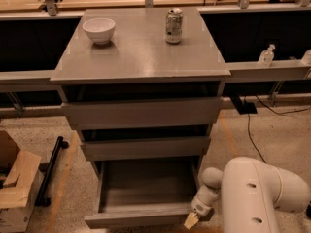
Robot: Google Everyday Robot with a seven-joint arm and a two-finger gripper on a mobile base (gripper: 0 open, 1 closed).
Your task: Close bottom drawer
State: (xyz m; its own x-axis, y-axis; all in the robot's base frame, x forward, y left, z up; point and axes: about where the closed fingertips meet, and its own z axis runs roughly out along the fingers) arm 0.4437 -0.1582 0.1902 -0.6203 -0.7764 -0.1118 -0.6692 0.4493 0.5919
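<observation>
The bottom drawer [141,216] of the grey cabinet stands pulled far out, its deep box empty and its flat front near the bottom edge of the camera view. My gripper [191,220] sits at the right end of that front, pointing down-left, touching or nearly touching its corner. My white arm [260,193] fills the lower right. The middle drawer [145,147] and the top drawer [142,111] above are each out a little.
On the cabinet top [141,52] stand a white bowl [99,29] at the left and a drink can [173,25] at the right. A cardboard box [14,188] and a black bar [51,169] lie on the floor at the left. Cables [252,130] run on the floor at the right.
</observation>
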